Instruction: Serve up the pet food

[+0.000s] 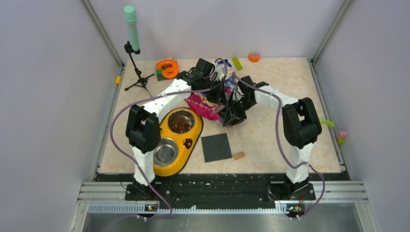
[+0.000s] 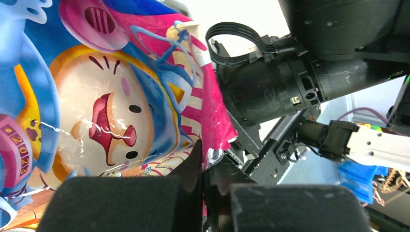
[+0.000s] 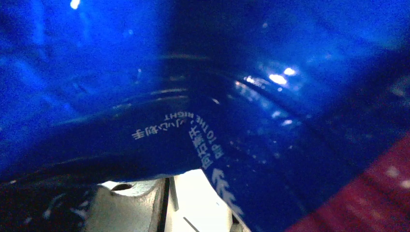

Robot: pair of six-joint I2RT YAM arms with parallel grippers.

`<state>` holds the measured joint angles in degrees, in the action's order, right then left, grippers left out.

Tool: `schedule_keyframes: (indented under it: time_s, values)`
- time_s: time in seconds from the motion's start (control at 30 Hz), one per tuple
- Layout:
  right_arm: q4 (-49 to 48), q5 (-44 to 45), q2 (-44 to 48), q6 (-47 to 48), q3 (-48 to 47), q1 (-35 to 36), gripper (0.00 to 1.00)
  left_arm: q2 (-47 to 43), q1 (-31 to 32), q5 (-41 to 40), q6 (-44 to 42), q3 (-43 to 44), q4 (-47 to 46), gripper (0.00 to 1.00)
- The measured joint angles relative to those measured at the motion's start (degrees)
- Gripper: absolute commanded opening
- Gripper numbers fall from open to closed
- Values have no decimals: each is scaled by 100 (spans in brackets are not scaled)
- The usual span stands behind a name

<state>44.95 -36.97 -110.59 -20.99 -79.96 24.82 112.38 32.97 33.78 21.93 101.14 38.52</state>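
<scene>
While holding the bag just beyond the yellow feeder | clamps its foil edge tight in left gripper | cannot tell grip of right gripper, hidden behind blue film | shows kibble heaped in feeder's far bowl | best tilt slowly, mouth aimed over that bowl

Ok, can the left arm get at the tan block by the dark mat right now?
Probably not yet: the left gripper is shut on the bag. The tan block itself lies uncovered beside the dark mat, so the way looks free otherwise.
</scene>
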Motion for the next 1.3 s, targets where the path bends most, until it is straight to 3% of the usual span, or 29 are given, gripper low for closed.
schedule_keyframes:
  time_s: [0.27,0.6,0.97,1.3]
  values:
    - [-125,162,-389,-85,-483,-20,0,9,-33,-326,-92,0,-229,0]
    - [-2,1394,-442,605,-745,-20,0,17,-33,-374,-83,109,-291,0]
    - [-201,2356,98,1676,-140,-74,0,197,-31,-361,223,542,33,0]
    - [341,2404,391,1880,46,-138,0,254,-26,-339,564,636,136,0]
